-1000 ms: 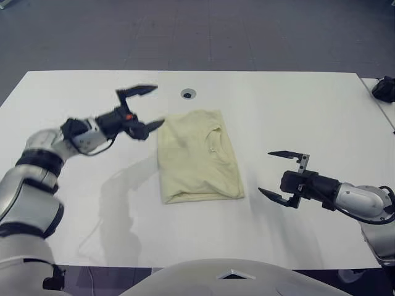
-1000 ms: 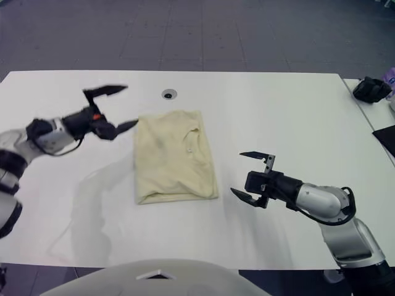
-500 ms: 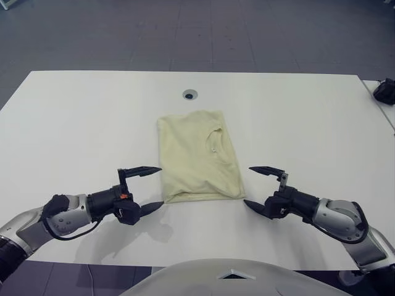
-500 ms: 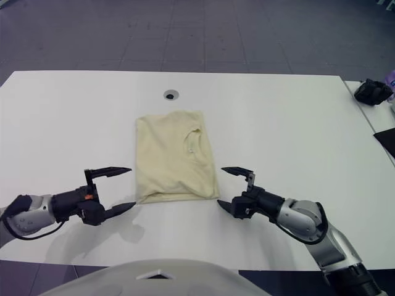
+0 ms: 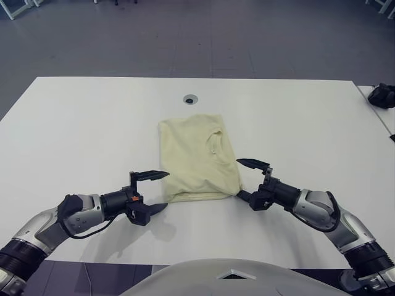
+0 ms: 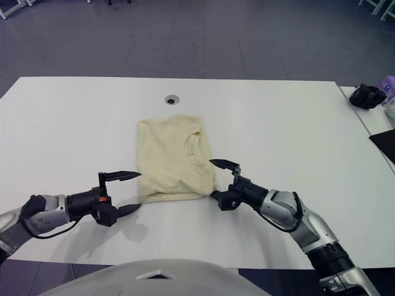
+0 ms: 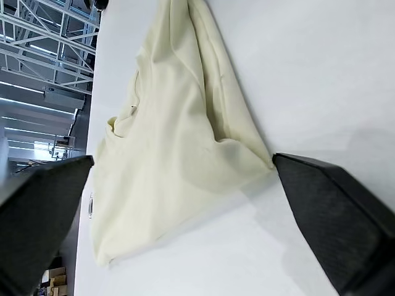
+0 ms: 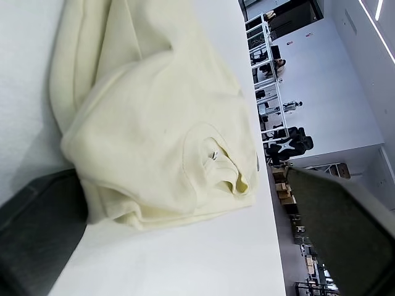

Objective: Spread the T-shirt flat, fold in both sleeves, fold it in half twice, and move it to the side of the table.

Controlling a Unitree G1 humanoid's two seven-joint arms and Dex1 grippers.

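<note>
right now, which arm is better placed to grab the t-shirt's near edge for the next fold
Right, narrowly. The right pincer has its jaws open around a near corner of the T-shirt, the lower one against it. The left pincer, also open, just reaches the other corner.

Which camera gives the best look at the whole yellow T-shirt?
The left eye view: the folded T-shirt lies whole on the white table, its outline clear. The right eye view shows much the same. The two wrist views see it close up and slantwise from a near corner, part of it cut off.
</note>
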